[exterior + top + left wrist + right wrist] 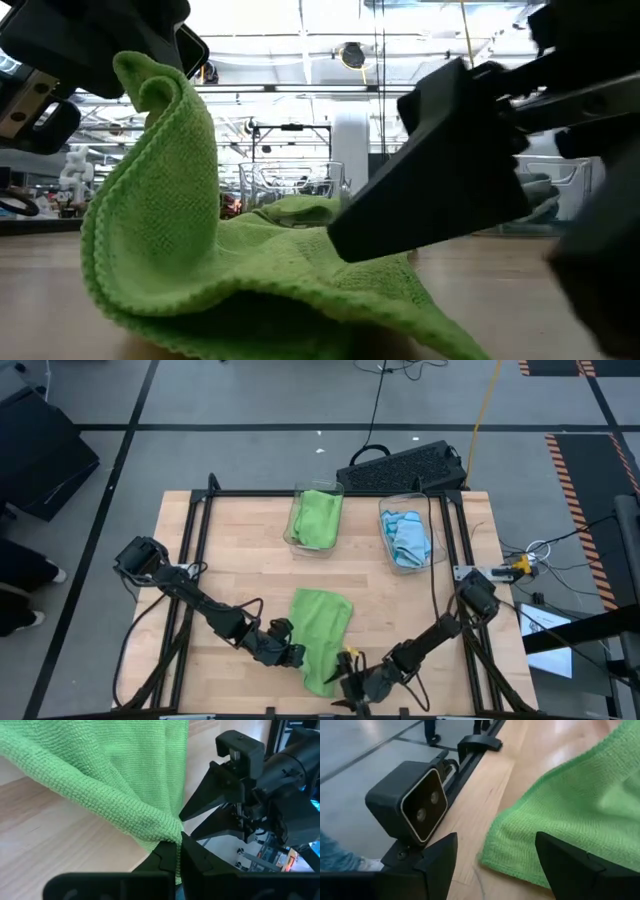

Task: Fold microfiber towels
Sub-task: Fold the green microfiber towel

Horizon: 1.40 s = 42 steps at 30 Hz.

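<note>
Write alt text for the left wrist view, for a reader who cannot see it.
The left gripper is shut on a corner of the lime green microfiber towel, lifting it off the light wooden table. Beside it, the right gripper's open dark fingers point toward the pinched corner.

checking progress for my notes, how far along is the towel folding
Done: one green towel sits in a clear bin.
In hand: the left gripper pinches a corner of the green towel on the table; the right gripper is open beside its edge.
Left: that fold, and the bunched blue towel.
</note>
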Tool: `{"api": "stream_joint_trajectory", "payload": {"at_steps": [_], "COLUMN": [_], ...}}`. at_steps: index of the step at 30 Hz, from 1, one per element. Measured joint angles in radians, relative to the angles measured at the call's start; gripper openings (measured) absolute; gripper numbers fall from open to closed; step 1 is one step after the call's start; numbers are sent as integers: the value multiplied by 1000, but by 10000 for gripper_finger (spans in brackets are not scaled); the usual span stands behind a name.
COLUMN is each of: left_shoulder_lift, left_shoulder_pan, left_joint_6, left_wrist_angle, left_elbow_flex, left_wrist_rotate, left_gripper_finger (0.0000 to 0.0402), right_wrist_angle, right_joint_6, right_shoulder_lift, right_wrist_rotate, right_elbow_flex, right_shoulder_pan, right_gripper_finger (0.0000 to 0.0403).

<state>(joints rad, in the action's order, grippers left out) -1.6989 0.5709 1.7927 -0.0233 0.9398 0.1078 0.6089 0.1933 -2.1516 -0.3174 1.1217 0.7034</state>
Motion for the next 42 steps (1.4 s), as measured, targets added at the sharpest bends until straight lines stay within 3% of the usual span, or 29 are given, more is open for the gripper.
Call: {"api": "stream_joint_trajectory", "payload": {"at_steps": [6,16,24,29,39,42], "left_shoulder_lift": [0,0,0,0,0,0], "left_shoulder_pan": [0,0,6,6,6,6], "left_joint_6": [9,28,35,31,27,28], "left_wrist_angle": [-1,-5,-4,-3,-2,-2], "left_elbow_flex": [0,0,0,0,0,0], "left_wrist_rotate": [6,5,0,-1,-1,-1], "left_gripper_finger": [4,6,5,7,5,5], "right_wrist_angle": [44,38,-5,-46,-91,-94], "right_joint_6": [-30,-46,13,75,103,136], "right_shoulder_lift": [-29,-90,-105,-113,-113,-107], "right_wrist_rotate": [-73,-83,-127,-130,-91,-69], "right_elbow_flex": [8,77,80,82,80,80], "right_shoulder_pan": [19,2,-3,-3,-25,-31], "right_gripper_finger": [246,241,209,165,22,7]}}
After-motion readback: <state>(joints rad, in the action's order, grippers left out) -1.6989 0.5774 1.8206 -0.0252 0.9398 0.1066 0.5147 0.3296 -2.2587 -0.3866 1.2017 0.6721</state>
